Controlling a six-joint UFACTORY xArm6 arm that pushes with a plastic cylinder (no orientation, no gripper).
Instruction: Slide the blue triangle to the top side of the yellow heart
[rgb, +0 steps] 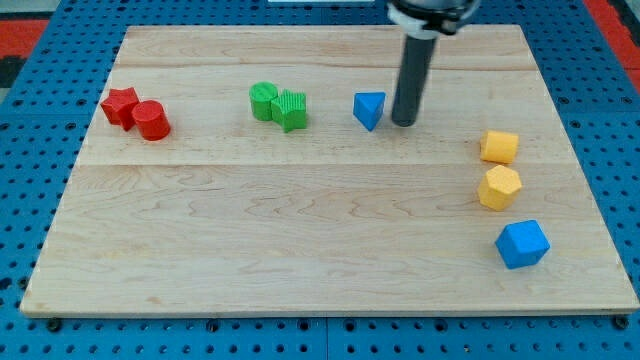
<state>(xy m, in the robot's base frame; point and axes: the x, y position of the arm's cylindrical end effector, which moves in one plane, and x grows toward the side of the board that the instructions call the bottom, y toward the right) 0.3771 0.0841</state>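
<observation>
Resting on the wooden board (330, 250) at the view's upper middle, my tip (404, 123) sits just to the right of the blue triangle (370, 109) — close beside it, though I cannot tell whether the two touch. There is no hand here to spread or pinch: the arm ends in a plain dark rod, so there is no grip to report.

Well away to my tip's right and a little lower stand two yellow blocks, one above the other. The upper yellow block (499, 147) and the lower yellow block (499, 187) both look blocky at this size — I cannot say for certain which is the heart. Below them lies a blue cube-like block (522, 244). To the far side of the triangle, leftward, sit two green blocks (279, 104) touching each other, and beyond them two red blocks (136, 112), also touching.

As I judge it, the task is barely begun: the triangle is well apart from the yellow pair and has the whole rightward run left. My tip is on the wrong side for that push — it would need to come round to the triangle's left first.
</observation>
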